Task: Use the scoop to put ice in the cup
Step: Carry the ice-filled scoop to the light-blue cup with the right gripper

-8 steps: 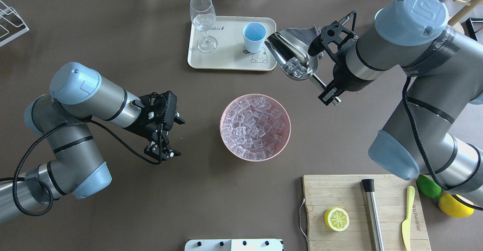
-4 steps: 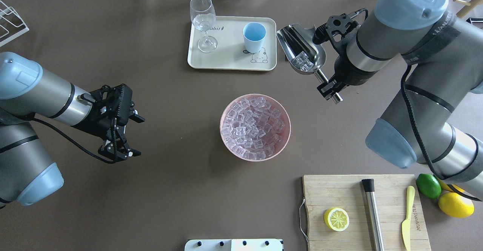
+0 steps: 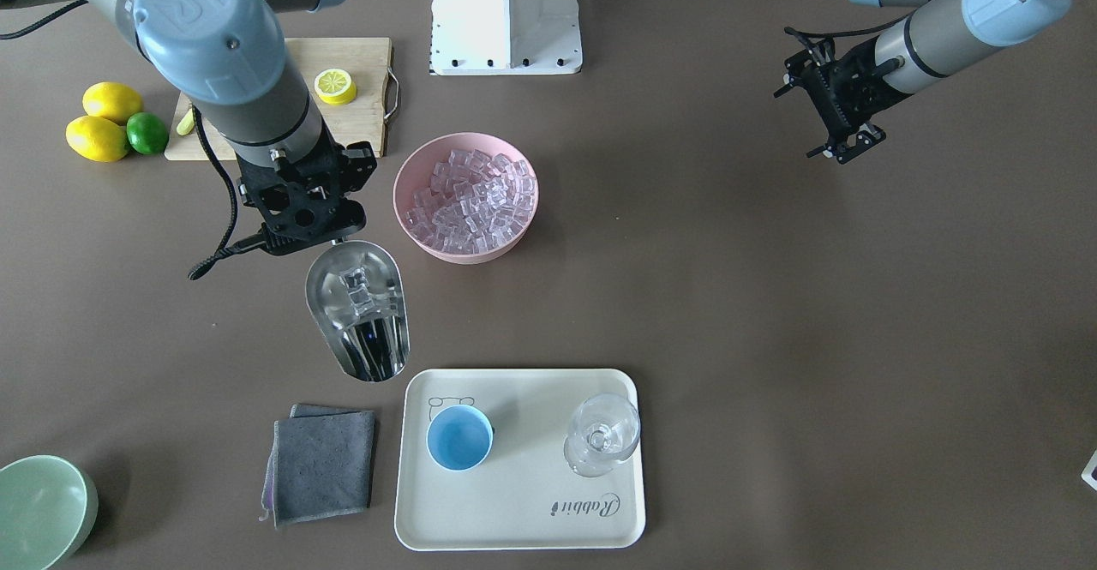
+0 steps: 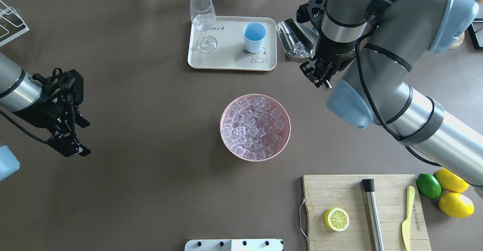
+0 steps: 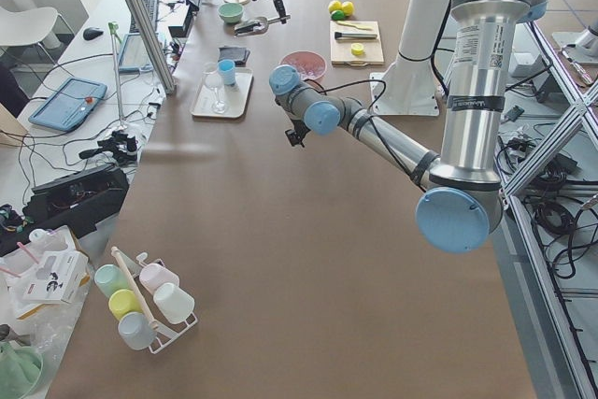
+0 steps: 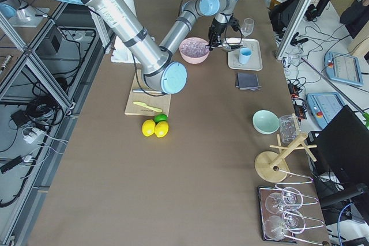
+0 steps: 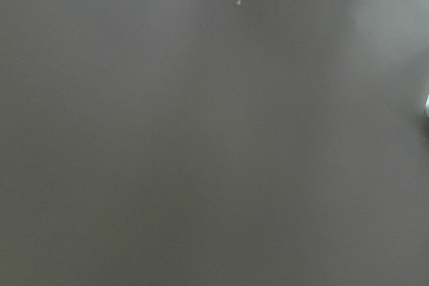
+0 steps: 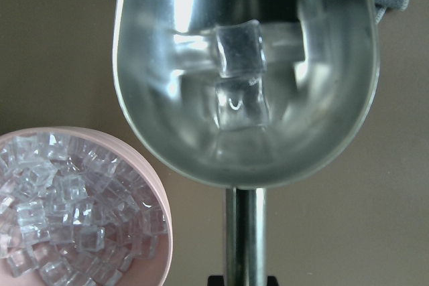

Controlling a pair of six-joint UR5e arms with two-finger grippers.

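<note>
My right gripper (image 4: 320, 78) is shut on the rod handle of the steel scoop (image 4: 296, 43), which hangs level just right of the tray, short of the light-blue cup (image 4: 254, 36). The scoop (image 3: 358, 313) holds two ice cubes (image 3: 356, 291); the right wrist view shows them (image 8: 238, 78) in the trough. The cup (image 3: 459, 437) stands upright on the tray and looks empty. A pink bowl (image 4: 226, 107) full of ice (image 4: 254, 128) sits mid-table. My left gripper (image 4: 85, 138) is open and empty, far to the left.
A cream tray (image 4: 226, 62) also bears a clear stemmed glass (image 4: 203, 20). A folded grey cloth (image 3: 321, 463) lies below the scoop. A pale green bowl (image 3: 38, 510) stands beyond it. A cutting board (image 4: 339, 190) carries a lemon half, steel cylinder and knife.
My right arm has swung round and carried the scoop with its ice a little farther back, beside the tray. My left arm has drawn back to the left, gripper still open.
</note>
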